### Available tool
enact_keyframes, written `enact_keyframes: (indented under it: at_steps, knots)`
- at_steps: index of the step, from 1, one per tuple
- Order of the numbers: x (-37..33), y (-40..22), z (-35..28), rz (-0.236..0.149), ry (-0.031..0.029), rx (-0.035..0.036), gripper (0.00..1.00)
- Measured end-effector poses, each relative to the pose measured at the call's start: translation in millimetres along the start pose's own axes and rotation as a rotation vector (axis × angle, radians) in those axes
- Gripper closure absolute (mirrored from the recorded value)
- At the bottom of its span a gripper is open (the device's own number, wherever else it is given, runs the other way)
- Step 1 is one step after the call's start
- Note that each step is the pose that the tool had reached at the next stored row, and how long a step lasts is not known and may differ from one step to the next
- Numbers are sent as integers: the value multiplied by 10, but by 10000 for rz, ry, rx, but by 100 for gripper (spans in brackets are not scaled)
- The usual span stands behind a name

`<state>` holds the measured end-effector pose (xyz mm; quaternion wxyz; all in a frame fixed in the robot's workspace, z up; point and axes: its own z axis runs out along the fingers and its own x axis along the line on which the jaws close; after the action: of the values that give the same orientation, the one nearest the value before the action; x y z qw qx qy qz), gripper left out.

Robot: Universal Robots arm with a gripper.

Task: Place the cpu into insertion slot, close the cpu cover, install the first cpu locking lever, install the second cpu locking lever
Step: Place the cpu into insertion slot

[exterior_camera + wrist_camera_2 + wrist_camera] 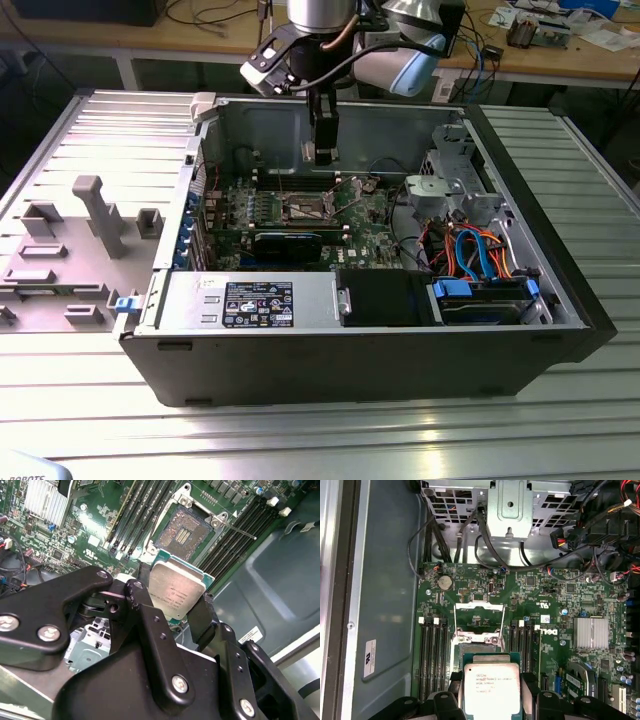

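The exterior view stands well back and looks down slantwise on the whole open computer case (300, 350) on the table (320, 440), while both wrist views peer closely past my fingers (200, 617) and the cpu (176, 591) onto the green circuit board (555, 605), shared by all three.

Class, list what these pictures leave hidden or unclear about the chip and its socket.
1. Underside of the cpu: both wrist views, turned away from the cameras.
2. Much of the insertion slot: first wrist view, behind the cpu.
3. What the gripper holds: exterior view, too small to tell.
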<state>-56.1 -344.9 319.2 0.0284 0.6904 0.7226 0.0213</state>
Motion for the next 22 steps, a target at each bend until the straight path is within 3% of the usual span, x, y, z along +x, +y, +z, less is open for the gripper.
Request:
enact_keyframes:
  at_steps: [6,7,16,19,20,22]
  knots:
    - [1,-3,20,1,14,-2,46]
    - [1,-6,72,1,17,-2,46]
    - [4,-24,318,-8,23,-2,46]
    - [5,-29,391,323,-1,2,46]
    - [5,-33,419,538,7,3,46]
    - [6,-47,431,550,58,4,46]
